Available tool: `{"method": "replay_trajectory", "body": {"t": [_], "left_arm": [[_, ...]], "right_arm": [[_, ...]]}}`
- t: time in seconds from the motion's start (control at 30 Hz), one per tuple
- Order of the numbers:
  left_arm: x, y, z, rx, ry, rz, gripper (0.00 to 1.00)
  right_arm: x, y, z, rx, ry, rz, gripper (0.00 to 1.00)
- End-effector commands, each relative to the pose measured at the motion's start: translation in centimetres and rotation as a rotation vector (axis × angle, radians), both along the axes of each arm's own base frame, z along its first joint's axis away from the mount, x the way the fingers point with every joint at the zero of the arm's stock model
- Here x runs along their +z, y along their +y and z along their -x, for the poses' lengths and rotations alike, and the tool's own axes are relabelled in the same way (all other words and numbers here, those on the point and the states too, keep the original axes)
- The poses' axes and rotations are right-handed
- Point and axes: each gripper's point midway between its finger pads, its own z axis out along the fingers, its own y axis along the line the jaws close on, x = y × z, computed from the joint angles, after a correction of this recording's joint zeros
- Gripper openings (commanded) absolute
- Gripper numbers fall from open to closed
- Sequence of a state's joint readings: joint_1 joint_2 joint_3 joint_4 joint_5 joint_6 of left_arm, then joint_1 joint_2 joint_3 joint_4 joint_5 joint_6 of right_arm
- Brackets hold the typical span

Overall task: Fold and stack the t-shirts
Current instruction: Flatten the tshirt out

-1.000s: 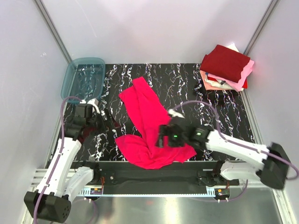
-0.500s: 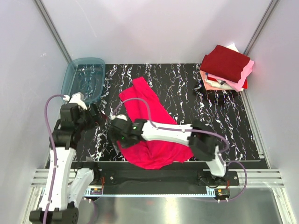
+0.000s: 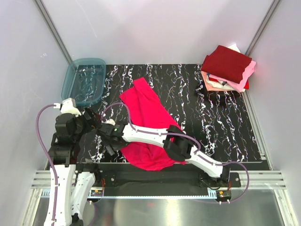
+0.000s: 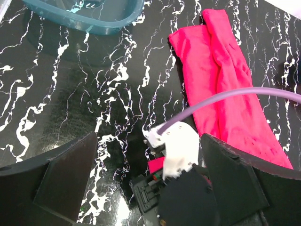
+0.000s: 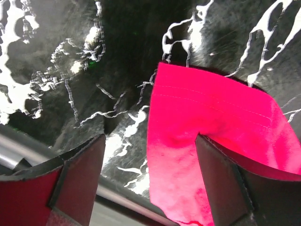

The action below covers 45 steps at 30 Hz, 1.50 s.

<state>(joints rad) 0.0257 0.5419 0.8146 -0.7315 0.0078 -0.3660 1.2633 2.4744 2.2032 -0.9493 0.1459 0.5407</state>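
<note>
A bright pinkish-red t-shirt (image 3: 149, 123) lies crumpled in a long diagonal on the black marbled table. The folded dark maroon, pale pink, salmon and white shirts are stacked (image 3: 228, 68) at the back right. My right arm reaches across the shirt to its near-left corner. My right gripper (image 3: 109, 140) is open there, and the wrist view shows the shirt's corner (image 5: 202, 127) lying between its fingers (image 5: 77, 174). My left gripper (image 3: 94, 122) is open and empty just left of it. Its wrist view shows the shirt (image 4: 225, 89) and the right arm's white wrist (image 4: 181, 148) between its fingers (image 4: 66, 181).
A translucent blue-grey tub (image 3: 84, 79) stands at the back left, also in the left wrist view (image 4: 89, 14). The table's front edge and metal rail (image 5: 117, 197) run just below my right gripper. A purple cable (image 4: 235, 96) crosses above the shirt. Grey walls close in the sides.
My right arm has swept left across the shirt, from its near-right side to its near-left corner. My left arm has drawn back and to the left.
</note>
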Motion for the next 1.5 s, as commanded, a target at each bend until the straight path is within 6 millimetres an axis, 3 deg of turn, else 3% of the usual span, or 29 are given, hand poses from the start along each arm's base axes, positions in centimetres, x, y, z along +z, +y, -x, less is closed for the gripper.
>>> {"method": "replay_trajectory", "body": {"t": [0.0,0.1,0.13,0.2,0.37,0.4,0.43,0.5,0.53,0.57,0.6,0.63,0.67,0.73,0.77,0.83,0.87,0.93,1.03,1.07,1.2,1.27,1.3,1.37,1.4,1.43,1.47], "left_arm": [[1.0,0.2,-0.5,0.004,-0.052,-0.012,0.99],[1.0,0.2,-0.4,0.006,-0.054,-0.011,0.99],[1.0,0.2,-0.4,0.006,-0.057,-0.011,0.99],[1.0,0.3,-0.4,0.007,-0.057,-0.011,0.99],[1.0,0.4,-0.5,0.009,-0.058,-0.014,0.99],[1.0,0.5,-0.5,0.016,-0.058,-0.015,0.99],[0.9,0.6,-0.5,0.017,-0.056,-0.017,0.99],[0.8,0.6,-0.6,0.019,-0.049,-0.016,0.99],[0.6,0.7,-0.6,0.022,-0.041,-0.016,0.99],[0.7,0.7,-0.7,0.022,-0.042,-0.016,0.99],[0.6,0.6,-0.7,0.021,-0.04,-0.014,0.99],[0.5,0.7,-0.7,0.022,-0.036,-0.015,0.99],[0.5,0.7,-0.7,0.025,-0.036,-0.013,0.99],[0.5,0.6,-0.7,0.022,-0.035,-0.011,0.99],[0.5,0.7,-0.7,0.028,-0.034,-0.006,0.99],[0.4,0.6,-0.6,0.029,-0.026,0.0,0.99],[0.4,0.6,-0.6,0.035,-0.026,0.009,0.99],[0.4,0.3,-0.8,0.045,-0.02,0.05,0.98],[0.0,-1.8,-2.3,-0.025,-0.023,0.159,0.94],[-0.2,-1.9,-2.8,-0.02,-0.016,0.174,0.93],[-0.9,-4.3,-5.7,-0.098,0.01,0.244,0.89],[-2.0,-7.3,-7.1,-0.19,0.061,0.241,0.88],[-1.0,-8.2,-8.4,-0.21,0.023,0.234,0.89],[-2.7,-10.6,-10.2,-0.266,0.079,0.229,0.89],[-1.6,-11.4,-11.7,-0.282,0.048,0.234,0.89],[-3.8,-11.9,-13.0,-0.275,0.114,0.233,0.9],[-3.3,-12.2,-14.5,-0.273,0.101,0.235,0.92]], "right_arm": [[-2.0,-1.9,-0.9,0.019,-0.055,0.126,0.84],[-3.4,-2.1,-0.5,0.031,-0.034,0.146,0.66],[-4.2,-2.7,-0.2,0.031,-0.018,0.164,0.52],[-5.3,-3.1,0.6,0.034,0.017,0.172,0.38],[-7.9,-5.1,1.6,0.038,0.06,0.209,0.12],[-7.9,-5.4,1.5,0.043,0.06,0.214,0.0],[-7.9,-6.3,1.3,0.039,0.06,0.237,0.0],[-4.9,-7.1,-0.1,0.026,-0.018,0.233,0.0],[-4.2,-8.8,-0.4,0.015,-0.038,0.261,0.0],[0.3,-9.2,-1.6,-0.018,-0.089,0.196,0.0],[2.6,-10.4,-2.9,-0.062,-0.148,0.187,0.0],[4.2,-12.7,-3.1,-0.087,-0.168,0.209,0.0],[10.1,-14.3,-4.4,-0.151,-0.232,0.11,0.0],[15.1,-19.1,-5.7,-0.255,-0.347,0.113,0.0],[19.0,-22.1,-5.8,-0.315,-0.401,0.051,0.0],[20.9,-27.7,-6.7,-0.439,-0.464,0.082,0.0],[23.3,-30.1,-6.3,-0.49,-0.499,0.02,0.0],[23.5,-34.2,-6.1,-0.6,-0.526,0.035,0.0],[25.9,-39.6,-4.7,-0.795,-0.625,-0.067,0.0],[26.1,-40.4,-4.3,-0.817,-0.638,-0.087,0.0],[27.0,-41.9,-3.7,-0.867,-0.676,-0.202,0.0],[26.8,-42.2,-3.4,-0.863,-0.674,-0.203,0.0],[26.5,-42.5,-3.2,-0.862,-0.671,-0.188,0.0],[26.4,-43.4,-2.9,-0.889,-0.68,-0.175,0.0],[26.4,-43.9,-2.8,-0.899,-0.69,-0.172,0.0],[26.1,-44.0,-2.7,-0.895,-0.691,-0.175,0.0],[26.3,-44.1,-2.4,-0.88,-0.687,-0.198,0.0]]}}
